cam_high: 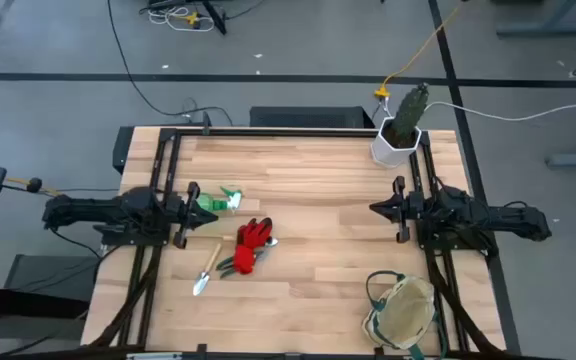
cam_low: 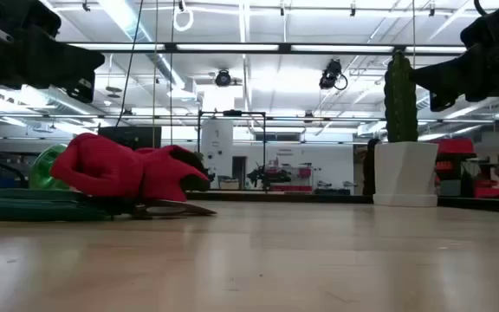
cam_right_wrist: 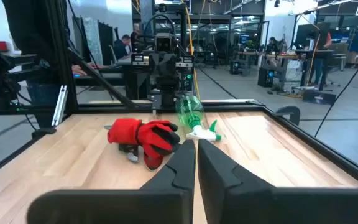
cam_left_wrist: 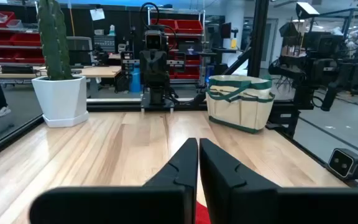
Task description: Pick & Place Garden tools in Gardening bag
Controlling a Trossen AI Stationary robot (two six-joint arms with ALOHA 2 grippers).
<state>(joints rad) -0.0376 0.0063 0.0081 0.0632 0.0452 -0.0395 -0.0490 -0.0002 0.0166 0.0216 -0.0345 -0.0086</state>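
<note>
The garden tools lie on the table's left half. A green-and-white spray bottle [cam_high: 218,202] lies on its side just beyond my left gripper [cam_high: 196,210]. Red-and-black gloves [cam_high: 255,238] are heaped over dark-handled pruners [cam_high: 232,264], with a wooden-handled trowel [cam_high: 206,270] flat beside them. The beige gardening bag [cam_high: 403,310] with green trim stands at the near right corner. My left gripper [cam_left_wrist: 198,163] is shut and holds nothing. My right gripper [cam_right_wrist: 196,167], at the right side [cam_high: 376,208], is also shut and holds nothing.
A green cactus in a white hexagonal pot [cam_high: 406,125] stands at the far right corner. Bare wood lies between the two grippers [cam_high: 318,210]. A black frame rail [cam_high: 298,132] runs along the far edge. People [cam_right_wrist: 127,45] and benches show in the room beyond.
</note>
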